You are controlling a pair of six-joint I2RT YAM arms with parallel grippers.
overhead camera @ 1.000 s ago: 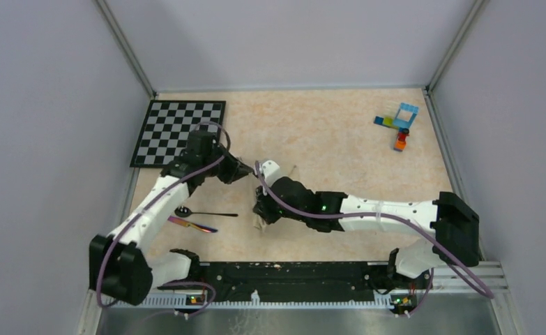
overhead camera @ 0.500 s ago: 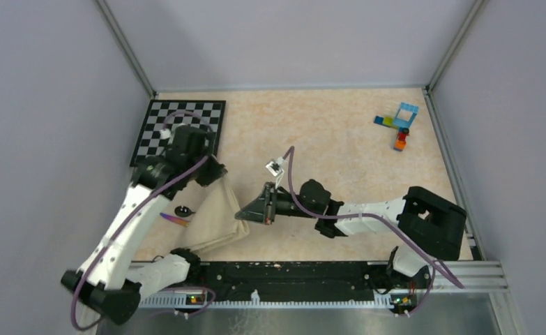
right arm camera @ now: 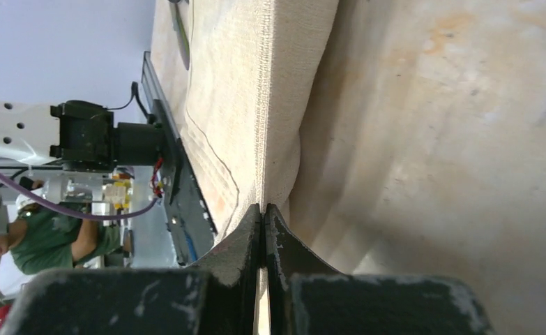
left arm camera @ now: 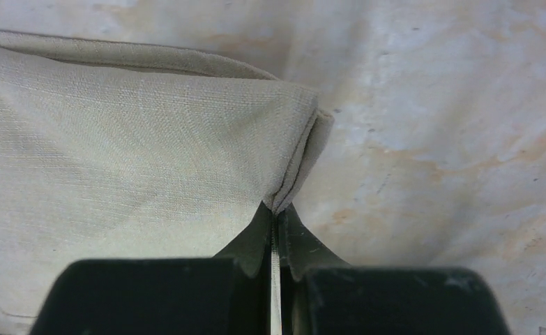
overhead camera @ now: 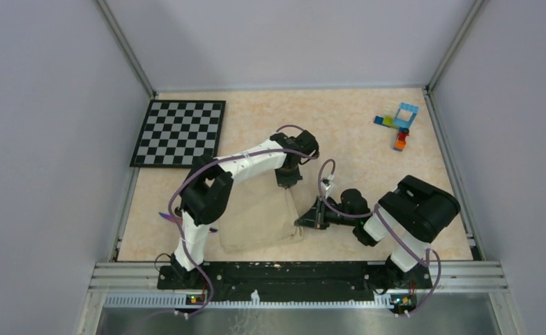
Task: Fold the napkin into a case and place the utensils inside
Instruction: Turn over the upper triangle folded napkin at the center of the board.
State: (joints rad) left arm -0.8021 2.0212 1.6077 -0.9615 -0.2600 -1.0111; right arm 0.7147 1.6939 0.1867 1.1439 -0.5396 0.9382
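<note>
- left gripper [overhead camera: 289, 183]: jaws closed narrow, pinching the far right corner of the napkin [overhead camera: 259, 216]; the wrist view shows the cloth corner bunched right at the fingertips [left arm camera: 277, 209]
- right gripper [overhead camera: 303, 222]: jaws closed tight on the napkin's near right corner; the cloth edge runs up from the tips [right arm camera: 263, 208]
- the napkin lies spread on the table [overhead camera: 367, 174], left of both grippers and stretched between them; how many layers it has is hard to tell
- utensils [overhead camera: 165, 217]: well left of the grippers, mostly hidden under the left arm [overhead camera: 203, 199] elbow, only coloured ends on both sides of the arm and part of the dark spoon head showing
- chequered board [overhead camera: 179, 132]: far left of the left gripper
- toy bricks [overhead camera: 399, 125]: far right, too small to make out
</note>
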